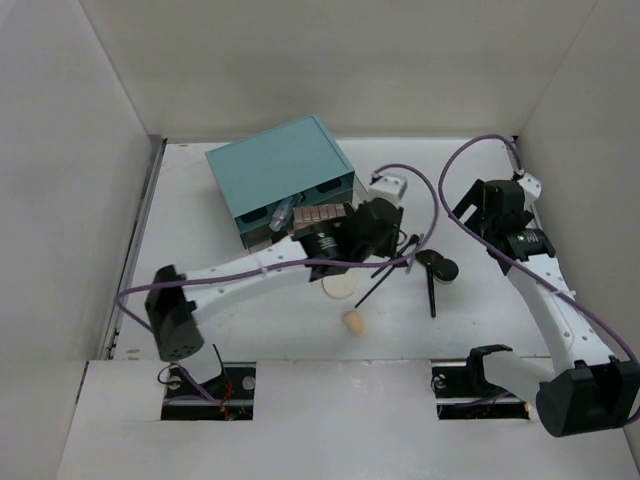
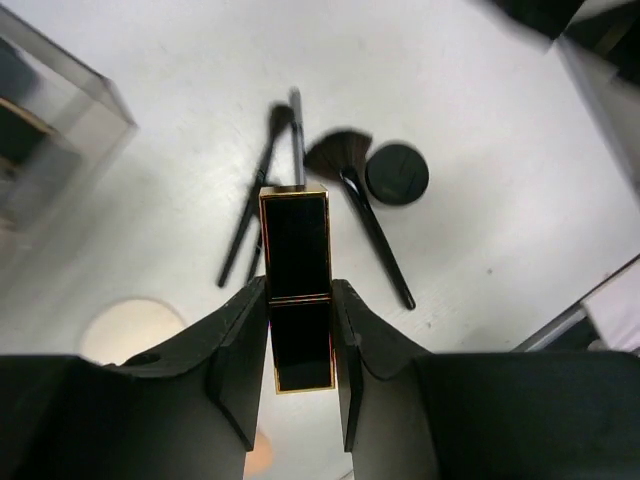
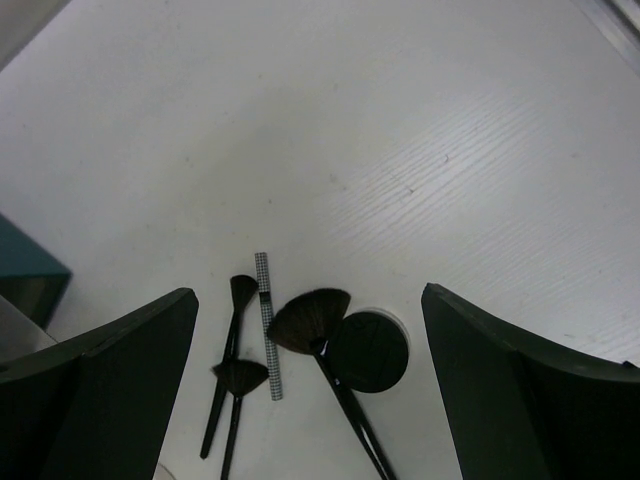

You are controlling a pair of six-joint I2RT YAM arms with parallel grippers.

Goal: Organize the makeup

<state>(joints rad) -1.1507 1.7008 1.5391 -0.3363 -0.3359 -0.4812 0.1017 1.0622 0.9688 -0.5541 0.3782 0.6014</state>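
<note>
Left tool (image 2: 298, 300) grips a black gold-edged lipstick case (image 2: 295, 245) above the desk (image 2: 480, 130); right tool (image 3: 308, 292) gapes wide over fan brush (image 3: 305, 318) and compact (image 3: 372, 350).

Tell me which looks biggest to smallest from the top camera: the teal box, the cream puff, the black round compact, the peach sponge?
1. teal box, by far the largest.
2. cream puff.
3. black round compact.
4. peach sponge, the smallest.

Blk gold-edged case (image 2: 295, 240) clamped in left end effector (image 2: 300, 290); fan brush (image 3: 310, 320) just beside round compact (image 3: 370, 352)
</note>
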